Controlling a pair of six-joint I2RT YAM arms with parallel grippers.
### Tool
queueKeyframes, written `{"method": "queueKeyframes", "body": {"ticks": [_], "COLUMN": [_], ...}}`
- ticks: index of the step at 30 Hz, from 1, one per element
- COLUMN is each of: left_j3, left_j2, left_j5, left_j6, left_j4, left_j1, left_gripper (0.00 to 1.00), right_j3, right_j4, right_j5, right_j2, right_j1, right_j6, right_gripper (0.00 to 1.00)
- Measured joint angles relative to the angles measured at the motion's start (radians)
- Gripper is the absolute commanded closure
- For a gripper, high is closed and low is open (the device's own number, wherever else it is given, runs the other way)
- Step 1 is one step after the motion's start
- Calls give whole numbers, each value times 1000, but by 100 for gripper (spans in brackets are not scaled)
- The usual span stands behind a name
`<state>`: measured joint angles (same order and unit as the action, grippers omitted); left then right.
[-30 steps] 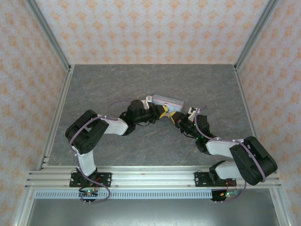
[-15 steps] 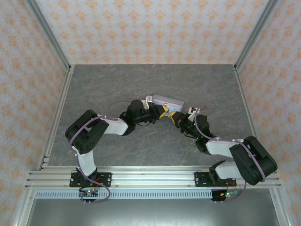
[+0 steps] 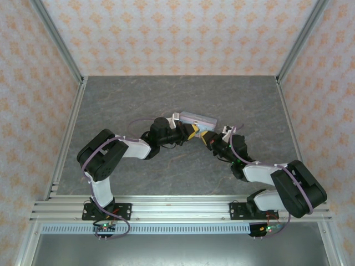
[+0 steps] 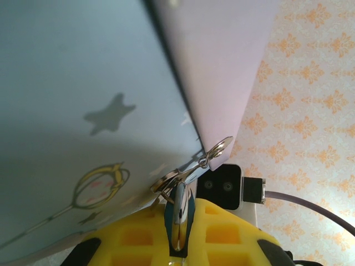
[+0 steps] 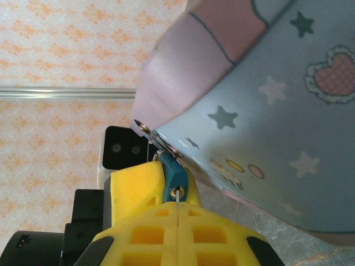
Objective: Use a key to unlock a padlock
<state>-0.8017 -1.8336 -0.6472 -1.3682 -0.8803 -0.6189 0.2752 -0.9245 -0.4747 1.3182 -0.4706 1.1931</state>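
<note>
Left wrist view: left claw (image 4: 178, 233) clamped on padlock (image 4: 178, 213), shackle hooked through clasp (image 4: 217, 148) of tin (image 4: 83, 83). Right claw (image 5: 177, 213) pinched shut on key (image 5: 177, 203), tip at keyhole, depth hard to tell. Likely step: seating key. Next: push home, then twist gently, padlock held steady.

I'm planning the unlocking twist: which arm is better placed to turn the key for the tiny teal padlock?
Right, probably. The right gripper is shut on the thin tan metal key, lined up with the keyhole of the tiny teal-blue padlock; the left gripper clamps that padlock's body, steadying it.
</note>
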Motion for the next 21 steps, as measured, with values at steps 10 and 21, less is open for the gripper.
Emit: {"method": "queueKeyframes", "body": {"ticks": [10,21], "left_j3": [0,0], "left_j2": [0,-2], "left_j5": [0,-3], "left_j6": [0,-48], "left_j4": [0,-14], "left_j1": [0,5], "left_gripper": [100,100], "right_j3": [2,7], "right_j4": [3,-34], "right_j5": [-4,-24], "right_j2": [0,37], "right_j1": [2,15], "right_j6": [0,-5], "right_gripper": [100,100]}}
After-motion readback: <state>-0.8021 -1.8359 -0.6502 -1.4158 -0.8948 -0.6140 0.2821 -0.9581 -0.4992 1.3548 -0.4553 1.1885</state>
